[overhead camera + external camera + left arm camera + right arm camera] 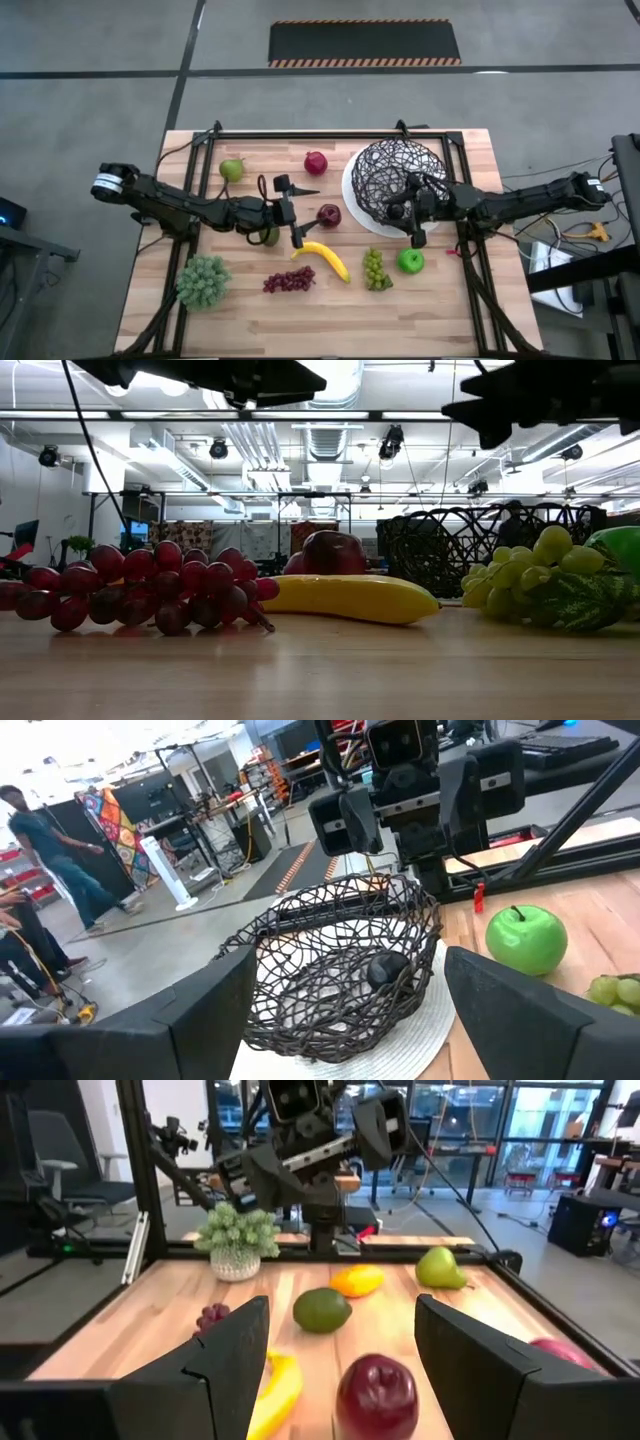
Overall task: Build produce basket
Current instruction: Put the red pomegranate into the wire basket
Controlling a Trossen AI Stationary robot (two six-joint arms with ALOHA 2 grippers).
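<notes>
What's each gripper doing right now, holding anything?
Left gripper: open, empty, above the table near the banana.
Right gripper: open, empty, beside the basket.

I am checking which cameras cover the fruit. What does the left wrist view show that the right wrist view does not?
Only the left wrist view shows the basket, a dark item inside it, and the green apple. Only the right wrist view shows the avocado, pear, dark red apple and leafy bunch. Both show the wooden table and the opposite arm.
</notes>
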